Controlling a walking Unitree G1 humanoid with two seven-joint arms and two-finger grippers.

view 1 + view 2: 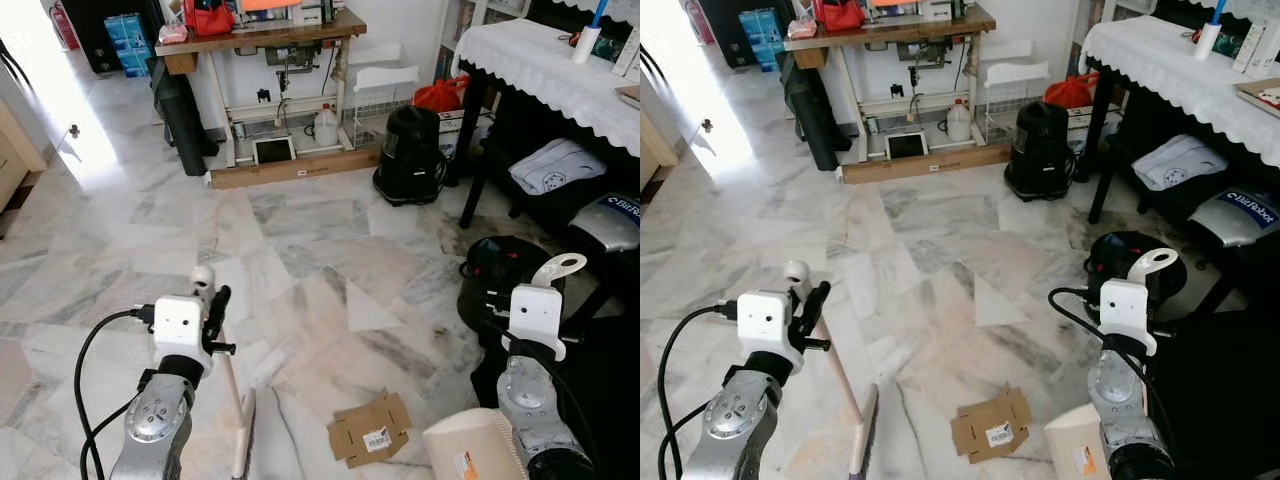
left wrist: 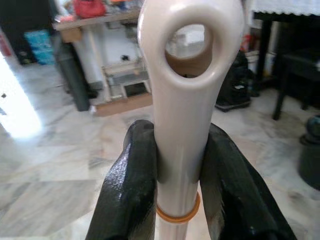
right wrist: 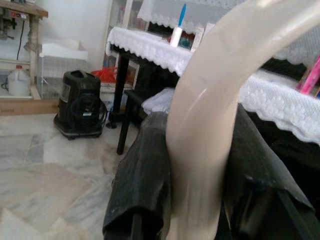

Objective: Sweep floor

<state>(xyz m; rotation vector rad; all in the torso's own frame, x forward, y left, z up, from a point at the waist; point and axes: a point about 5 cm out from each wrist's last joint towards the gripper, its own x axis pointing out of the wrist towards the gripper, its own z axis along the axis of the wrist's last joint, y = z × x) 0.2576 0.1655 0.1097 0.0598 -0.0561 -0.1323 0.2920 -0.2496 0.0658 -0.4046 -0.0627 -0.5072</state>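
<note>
Left hand (image 2: 177, 180) clamped tight on the broom handle (image 2: 184, 100), just below the hang-hole at its top end; black fingers (image 2: 131, 185) press it on both sides. Handle slants down to the broom head (image 1: 243, 440), which rests on the marble floor (image 1: 300, 230) by the robot's feet.

Right hand (image 3: 197, 165) closed around a cream curved handle (image 3: 215, 100), judged to be the dustpan's. The dustpan (image 1: 470, 445) body hangs low on the right.

Debris: a flattened cardboard scrap (image 1: 372, 428) on the floor, between broom head and dustpan, near both.

Step, as I read it: tools in hand, sweep stroke not yet made. Next move calls for dragging the broom head across to the cardboard and pushing it toward the dustpan, with the pan lip lowered flat to the floor.

Farther off: black vacuum (image 1: 412, 155), then the counter (image 1: 260, 40) by the far wall.
</note>
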